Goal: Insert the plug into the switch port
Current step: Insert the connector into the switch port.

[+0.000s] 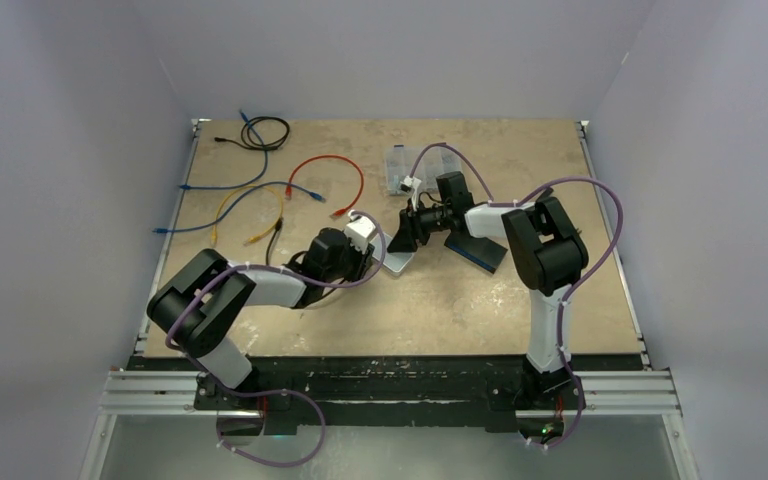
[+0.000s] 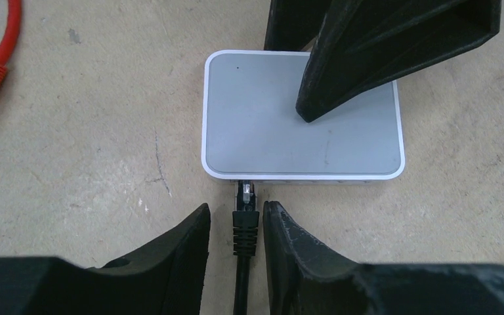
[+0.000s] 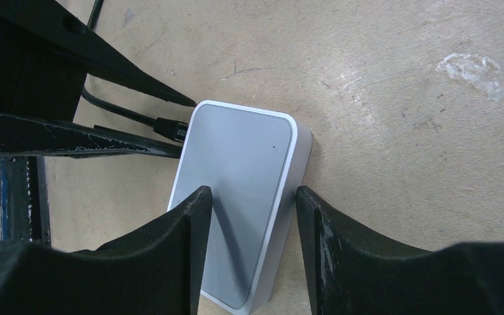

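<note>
Near table centre, lying flat: a small rectangular network switch (image 2: pixel 269 131) with a grey top and white rim, port face turned to 6 o'clock in the left wrist view. Pinned there by the right gripper (image 3: pixel 252 193), parted and clamping nothing, with one fingertip pressing on the grey top toward 1 o'clock and the other hanging past the long side. Presumably done to stop the box sliding under a push from the opposite end. At 6 o'clock of the switch: a black moulded cable plug (image 2: pixel 245 220) with a clear tip, nose at or just inside the leftmost port. Cannot tell how deep, or whether latched. Flanked by the left gripper (image 2: pixel 237 209), narrowly parted with a slim gap beside the boot, so not squeezing it. Probably placed so to guide the cable straight at the port. Looks close to done, pending a final push. Toward 12 o'clock of the tan table (image 1: pixel 520 150), beyond the right arm: a clear plastic box (image 1: pixel 407 165), contents too small to make out. Around 10 and 11 o'clock: a loose red patch cable (image 1: pixel 330 165) and a black coiled cable (image 1: pixel 265 132).
</note>
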Available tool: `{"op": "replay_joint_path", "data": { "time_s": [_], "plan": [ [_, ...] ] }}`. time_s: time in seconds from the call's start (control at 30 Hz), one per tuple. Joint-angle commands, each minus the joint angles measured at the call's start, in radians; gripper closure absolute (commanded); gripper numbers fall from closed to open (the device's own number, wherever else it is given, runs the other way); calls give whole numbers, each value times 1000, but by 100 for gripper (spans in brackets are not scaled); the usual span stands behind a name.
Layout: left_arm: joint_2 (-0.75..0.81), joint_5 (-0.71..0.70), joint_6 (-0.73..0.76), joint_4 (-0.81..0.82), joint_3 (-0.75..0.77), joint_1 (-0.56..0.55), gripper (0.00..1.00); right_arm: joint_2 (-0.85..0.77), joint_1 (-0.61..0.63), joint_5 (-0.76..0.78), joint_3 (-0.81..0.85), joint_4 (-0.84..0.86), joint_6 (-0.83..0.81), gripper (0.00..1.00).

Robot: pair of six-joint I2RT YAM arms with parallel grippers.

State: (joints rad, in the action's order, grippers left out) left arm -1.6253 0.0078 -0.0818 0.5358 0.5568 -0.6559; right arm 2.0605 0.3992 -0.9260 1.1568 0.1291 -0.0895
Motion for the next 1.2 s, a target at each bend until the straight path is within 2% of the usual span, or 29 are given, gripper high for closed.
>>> {"op": "replay_joint_path", "data": {
  "time_s": [0.0,0.33,0.8,1.1,1.17],
  "plan": [
    [-7,45,25,-100,58,-3,67,-17,6,53,-13,-45,0,46],
    [10,54,37,-202,89,-2,70,-14,6,58,-9,-47,-3,46],
    [42,33,27,-228,91,-2,75,-12,6,74,-6,-60,-10,46],
    [22,60,31,-209,95,0,100,-11,6,82,-2,-65,-16,47],
    [12,69,39,-200,101,1,100,-7,7,80,1,-71,-20,47]
  ]
}}
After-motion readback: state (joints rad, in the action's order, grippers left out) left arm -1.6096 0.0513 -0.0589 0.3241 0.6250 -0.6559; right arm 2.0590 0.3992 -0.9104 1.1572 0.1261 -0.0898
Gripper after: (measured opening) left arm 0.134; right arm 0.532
